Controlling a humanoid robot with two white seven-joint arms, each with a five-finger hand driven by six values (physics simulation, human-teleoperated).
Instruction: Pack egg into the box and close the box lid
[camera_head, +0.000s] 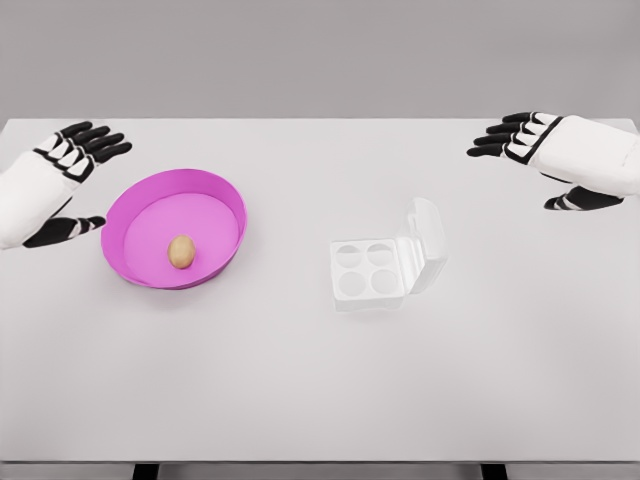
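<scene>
A brown egg (181, 251) lies in the middle of a magenta bowl (222, 194) on the left part of the white table. Right of centre sits a clear plastic egg box (367, 271) with several empty cups, its lid (426, 244) standing open on the right side. My left hand (76, 178) hovers left of the bowl, fingers spread and holding nothing. At the far right, behind the box, my right hand (523, 152) hangs open too, apart from the lid.
The white table (320, 390) spans the whole view, with its far edge against a grey wall and its front edge at the bottom of the picture.
</scene>
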